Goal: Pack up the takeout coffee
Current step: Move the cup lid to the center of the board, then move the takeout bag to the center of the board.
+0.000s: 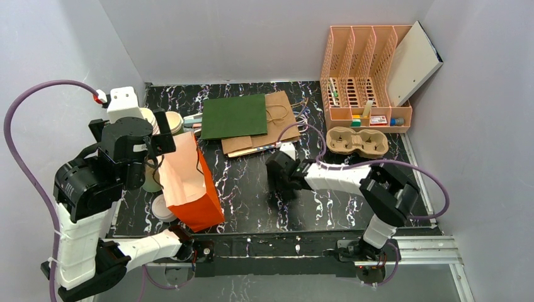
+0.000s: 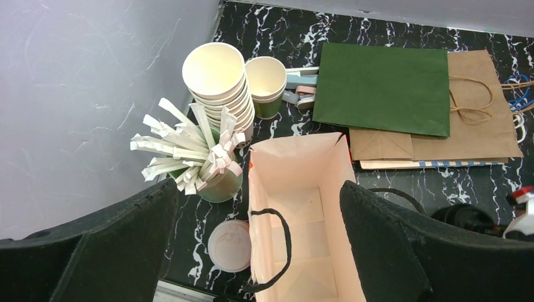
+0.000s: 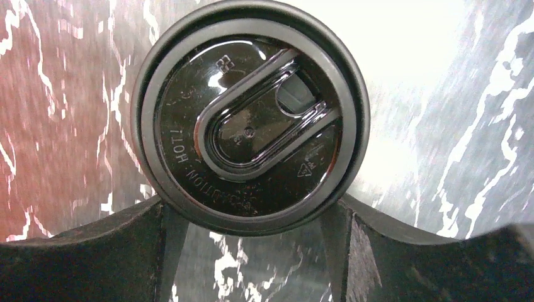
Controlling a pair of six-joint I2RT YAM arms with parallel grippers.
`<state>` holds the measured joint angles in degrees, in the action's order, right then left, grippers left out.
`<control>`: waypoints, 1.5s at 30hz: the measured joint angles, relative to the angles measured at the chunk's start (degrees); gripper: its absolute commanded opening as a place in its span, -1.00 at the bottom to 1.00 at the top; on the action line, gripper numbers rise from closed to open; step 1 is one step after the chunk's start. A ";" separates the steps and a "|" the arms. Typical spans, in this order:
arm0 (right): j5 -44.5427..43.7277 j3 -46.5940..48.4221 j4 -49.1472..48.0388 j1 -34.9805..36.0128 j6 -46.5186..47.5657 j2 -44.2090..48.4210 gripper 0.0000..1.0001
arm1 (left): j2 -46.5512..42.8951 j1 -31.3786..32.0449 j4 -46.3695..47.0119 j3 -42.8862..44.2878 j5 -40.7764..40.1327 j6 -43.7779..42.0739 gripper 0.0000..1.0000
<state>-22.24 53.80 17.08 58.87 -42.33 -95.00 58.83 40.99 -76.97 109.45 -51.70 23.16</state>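
The takeout coffee [image 3: 249,116] fills the right wrist view; its round black lid faces the camera and hides the cup body. My right gripper [image 3: 242,251] has one finger on each side of the cup below the lid rim, and the rim hides whether the pads touch it. In the top view the right gripper [image 1: 280,178] sits low at mid-table and covers the cup. An open orange paper bag [image 2: 302,207] with a pale inside stands upright at the left. My left gripper [image 2: 261,251] hangs open above its mouth with nothing in it.
Left of the bag are a stack of white cups [image 2: 217,82], a lidless green cup [image 2: 266,85], a cup of paper-wrapped sticks [image 2: 208,170] and a white lid [image 2: 230,245]. Flat green and brown bags [image 1: 242,116] lie behind. A cardboard cup carrier [image 1: 357,141] and a peach organizer [image 1: 365,82] stand at the back right.
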 measured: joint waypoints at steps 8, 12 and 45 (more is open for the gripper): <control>2.64 7.65 -4.52 -12.07 7.48 -7.34 0.95 | -0.02 0.00 0.22 -1.09 -0.33 -0.11 0.96; 2.69 9.79 -3.48 -15.58 10.49 -7.48 0.97 | -0.04 0.00 0.07 -1.05 -0.33 -0.11 0.96; 13.60 44.54 6.12 16.96 20.06 -1.68 0.50 | -2.10 0.00 -1.88 -0.87 1.64 0.07 0.96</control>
<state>-8.64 98.35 23.20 75.83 -22.26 -96.68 56.73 40.99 -78.85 108.57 -50.06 23.22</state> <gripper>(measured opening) 0.809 0.981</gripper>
